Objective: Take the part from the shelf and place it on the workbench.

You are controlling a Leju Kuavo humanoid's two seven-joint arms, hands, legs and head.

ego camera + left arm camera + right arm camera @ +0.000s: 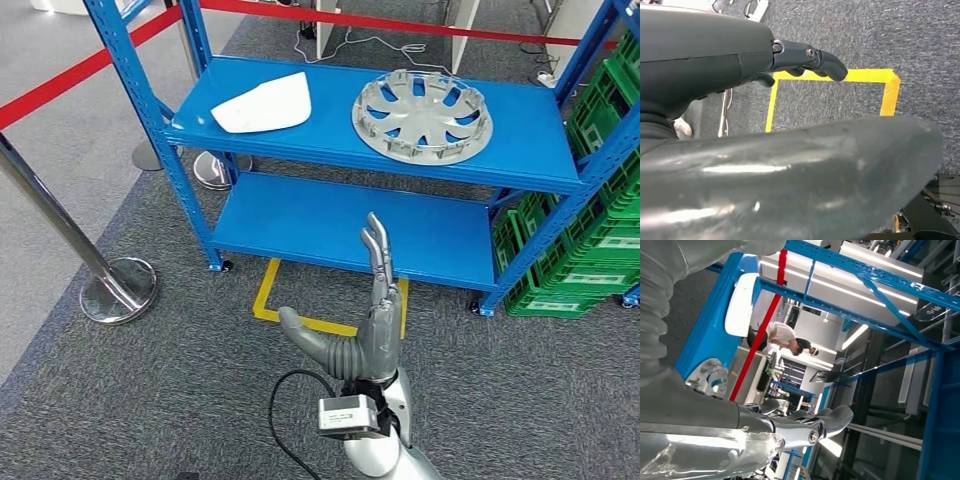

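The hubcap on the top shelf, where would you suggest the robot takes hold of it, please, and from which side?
Probably the near rim of the hubcap, reached from the shelf's open front. It lies flat, a wide thin disc, so fingers could slip under the near edge or hook through a spoke opening. The right hand, open with fingers up, is below and in front of it.

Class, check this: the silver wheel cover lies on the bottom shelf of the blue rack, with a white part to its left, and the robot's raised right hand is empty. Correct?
Not quite. The head view shows the wheel cover on the rack's top shelf, not the bottom. The white part does lie to its left, and the right hand is empty.
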